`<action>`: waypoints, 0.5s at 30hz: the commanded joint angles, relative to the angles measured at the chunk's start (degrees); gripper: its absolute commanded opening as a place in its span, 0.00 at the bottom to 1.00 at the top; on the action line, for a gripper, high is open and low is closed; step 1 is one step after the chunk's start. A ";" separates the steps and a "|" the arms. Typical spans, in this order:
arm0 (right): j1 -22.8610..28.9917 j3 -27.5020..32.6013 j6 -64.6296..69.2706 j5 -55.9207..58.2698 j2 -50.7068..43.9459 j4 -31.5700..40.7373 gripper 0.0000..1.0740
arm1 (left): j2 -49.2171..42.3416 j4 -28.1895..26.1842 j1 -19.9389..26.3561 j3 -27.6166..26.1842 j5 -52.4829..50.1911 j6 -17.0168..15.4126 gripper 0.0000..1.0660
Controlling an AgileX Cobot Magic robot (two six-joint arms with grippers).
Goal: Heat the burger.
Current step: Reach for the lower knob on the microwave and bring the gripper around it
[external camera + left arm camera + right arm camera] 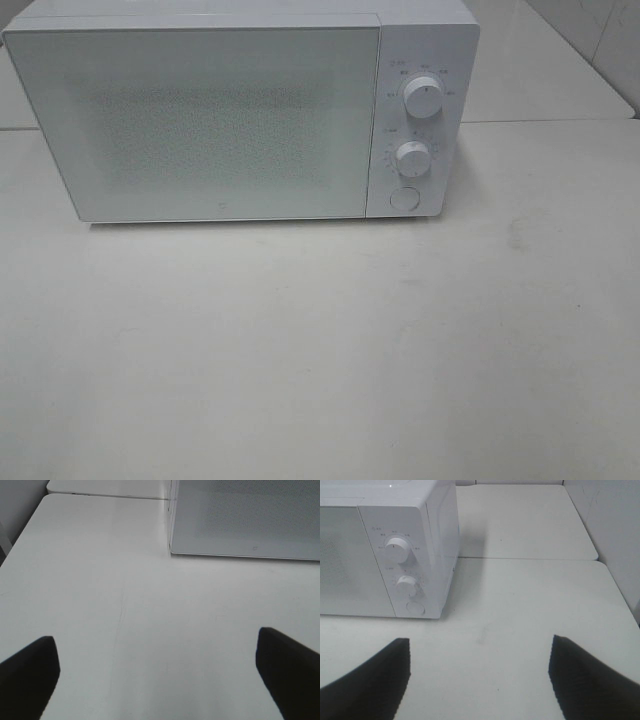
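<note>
We cannot find the burger in any of the three views, so we cannot tell how it looks or where it sits. The white microwave point(425, 40) stands at the back of the bench point(320, 350) with its door point(200, 120) shut. The door panel is a pale, finely dotted screen that we cannot see through, so whatever is inside is hidden from us. Right of the door are an upper dial point(424, 97), a lower dial point(412, 155) and a round button point(404, 198). The markings around the dials are too small to read. Both arms lie outside the high view. The left fingers point(30, 675) stand wide apart above the bench, holding nothing, and the right fingers point(590, 680) are likewise spread and hold nothing. Only their dark tips show, cut off by the frame edges.
</note>
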 commanded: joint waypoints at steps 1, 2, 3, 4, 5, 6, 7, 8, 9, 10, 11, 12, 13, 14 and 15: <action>-0.23 0.17 -0.46 -9.34 4.35 0.34 0.70 | -1.43 0.17 0.17 0.23 -0.80 -0.40 0.94; -0.23 0.17 -0.46 -9.34 4.35 0.34 0.70 | -1.43 0.17 0.17 0.23 -0.80 -0.40 0.94; -0.23 0.52 -0.46 -11.40 5.56 0.34 0.70 | -1.43 0.17 0.17 0.23 -0.80 -0.40 0.94; -0.23 0.97 -0.46 -15.07 8.08 0.34 0.70 | -1.43 0.17 0.17 0.23 -0.80 -0.40 0.94; -0.23 0.97 -0.46 -15.07 8.08 0.34 0.70 | -1.43 0.17 0.17 0.23 -0.80 -0.40 0.94; -0.23 1.38 -0.46 -17.70 10.60 0.34 0.70 | -1.43 0.17 0.17 0.23 -0.80 -0.40 0.94; -0.23 1.38 -0.46 -17.70 10.60 0.34 0.70 | -1.43 0.17 0.17 0.23 -0.80 -0.40 0.94; -0.23 1.38 -0.46 -18.74 12.09 0.29 0.70 | -1.43 0.17 0.17 0.23 -0.80 -0.40 0.94; -0.23 1.38 -0.52 -20.68 14.90 0.29 0.70 | -1.43 0.17 0.17 0.23 -0.80 -0.40 0.94; -0.23 1.38 -0.52 -20.68 14.90 0.29 0.70 | -1.43 0.17 0.17 0.23 -0.80 -0.40 0.94; -0.23 1.38 -0.52 -22.80 18.11 0.29 0.70 | -1.43 0.17 0.17 0.23 -0.80 -0.40 0.94; -0.23 1.38 -0.52 -23.84 19.71 0.29 0.70 | -1.43 0.17 0.17 0.23 -0.80 -0.40 0.94; -0.23 1.38 -0.52 -23.84 19.71 0.29 0.70 | -1.43 0.17 0.17 0.23 -0.80 -0.40 0.94; -0.23 1.38 -0.52 -25.78 22.63 0.29 0.70 | -1.43 0.17 0.17 0.23 -0.80 -0.40 0.94; -0.23 1.38 -0.46 -27.04 24.24 0.29 0.70 | -1.43 0.17 0.17 0.23 -0.80 -0.40 0.94</action>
